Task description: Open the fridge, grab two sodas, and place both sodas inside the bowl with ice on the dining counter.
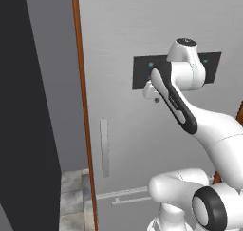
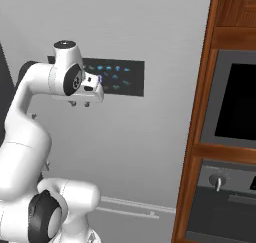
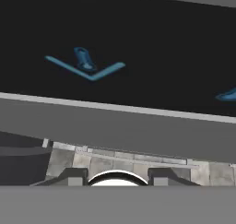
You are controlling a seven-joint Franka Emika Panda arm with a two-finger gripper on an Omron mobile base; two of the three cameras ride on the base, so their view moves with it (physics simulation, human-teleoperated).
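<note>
The fridge (image 1: 118, 30) fills the view ahead, its tall grey door closed. My gripper (image 2: 80, 104) hangs open and empty just in front of the black dispenser panel (image 2: 122, 79), its short fingertips pointing down. In the left base view the gripper (image 1: 154, 97) sits at the lower left corner of the panel (image 1: 142, 71). The hand view looks at the panel (image 3: 115, 34) from very close, with the gripper (image 3: 119, 176) spread at the bottom. A flat vertical handle (image 1: 104, 147) lies on the door, lower left of the hand. The sodas, the bowl and the dining counter are out of view.
The bottom drawer's bar handle (image 2: 125, 209) runs low across the fridge. A brown wooden cabinet with a built-in oven (image 2: 230, 112) stands right of the fridge. Wood trim (image 1: 80, 82) edges the fridge's left side, with a dark wall (image 1: 19, 106) and tiled floor (image 1: 71, 192) beyond.
</note>
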